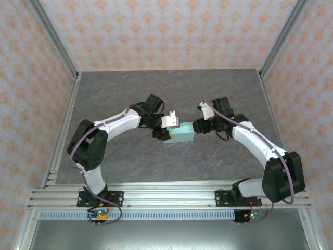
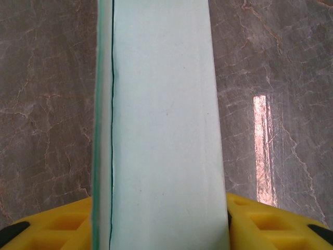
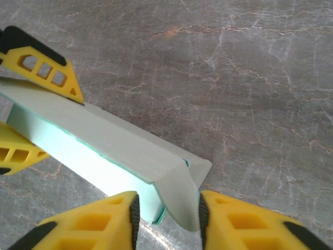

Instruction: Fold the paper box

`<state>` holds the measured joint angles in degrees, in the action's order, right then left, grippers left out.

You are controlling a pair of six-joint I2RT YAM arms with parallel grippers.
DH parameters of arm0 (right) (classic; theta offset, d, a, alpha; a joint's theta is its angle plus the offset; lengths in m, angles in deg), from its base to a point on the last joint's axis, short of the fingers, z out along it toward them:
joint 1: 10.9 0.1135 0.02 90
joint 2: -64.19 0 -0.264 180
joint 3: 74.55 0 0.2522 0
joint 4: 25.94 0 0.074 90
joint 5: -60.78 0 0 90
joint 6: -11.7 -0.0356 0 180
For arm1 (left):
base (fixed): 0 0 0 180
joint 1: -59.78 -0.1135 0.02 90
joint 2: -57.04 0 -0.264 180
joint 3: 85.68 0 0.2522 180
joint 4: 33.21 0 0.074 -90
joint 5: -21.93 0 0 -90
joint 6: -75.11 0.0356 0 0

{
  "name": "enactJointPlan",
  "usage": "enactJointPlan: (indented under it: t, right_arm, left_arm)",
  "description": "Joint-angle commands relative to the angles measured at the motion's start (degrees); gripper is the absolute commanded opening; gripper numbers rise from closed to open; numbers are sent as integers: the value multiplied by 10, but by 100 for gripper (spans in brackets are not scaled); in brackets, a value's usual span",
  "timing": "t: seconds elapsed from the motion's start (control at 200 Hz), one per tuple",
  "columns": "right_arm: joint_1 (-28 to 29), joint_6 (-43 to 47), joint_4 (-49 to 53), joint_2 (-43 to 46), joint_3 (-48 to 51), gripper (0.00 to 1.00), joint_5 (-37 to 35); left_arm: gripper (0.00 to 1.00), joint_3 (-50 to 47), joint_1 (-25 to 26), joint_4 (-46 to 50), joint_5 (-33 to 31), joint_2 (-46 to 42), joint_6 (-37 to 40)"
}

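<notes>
**Paper box held between two robot arms.** A pale mint-blue paper box (image 1: 180, 137) is seen from above, held at the middle of a grey marbled bench (image 1: 156, 88). The left claw (image 1: 165, 129) is set against the box's left end and the right claw (image 1: 197, 126) against its right end, so that the box is spanned between them. It is kept well away from the patterned walls (image 1: 156, 31) by which the bench is enclosed.

From the left wrist, the box (image 2: 161, 130) is seen running straight away from the camera as a long flat panel. A dark seam (image 2: 112, 130) is drawn down its left side, where a second layer of card is lapped. The box is clamped between the left claw's yellow fingers (image 2: 52, 229), and the card is met by them on both sides. The claw is partly closed, to the box's width.

From the right wrist, the box (image 3: 104, 140) is shown lying slantwise, with its near end flap (image 3: 179, 192) bent downward. That end is taken between the yellow fingers (image 3: 93, 224) of the right claw (image 3: 167, 208). The claw is set narrow, with its black pads still being closed on the card. At the far end, the left claw's fingers (image 3: 44, 62) are seen above and below the box. Whether the box is rested on the bench or carried clear of it cannot be told.
</notes>
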<state>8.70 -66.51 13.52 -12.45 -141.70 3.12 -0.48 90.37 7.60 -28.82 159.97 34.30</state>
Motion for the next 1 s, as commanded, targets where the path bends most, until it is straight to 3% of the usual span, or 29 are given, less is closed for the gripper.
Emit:
enactJointPlan:
  t: [0.0,0.195,0.596,0.866,0.996]
  right_arm:
    - [17,-31,-9,3,-16,31,-29]
    - [43,-67,-14,-17,-35,17,-43]
    - [65,-234,-89,7,15,14,-117]
    - [77,-227,-177,40,120,13,-193]
    - [77,-228,-195,57,142,13,-205]
  left_arm:
    - [50,12,-4,3,21,8,-2]
    - [50,16,-4,-3,3,13,-24]
    - [49,-25,1,-77,-17,-3,-88]
    - [50,-30,1,-98,-28,-6,-105]
    - [58,-47,0,-121,-41,-27,-124]
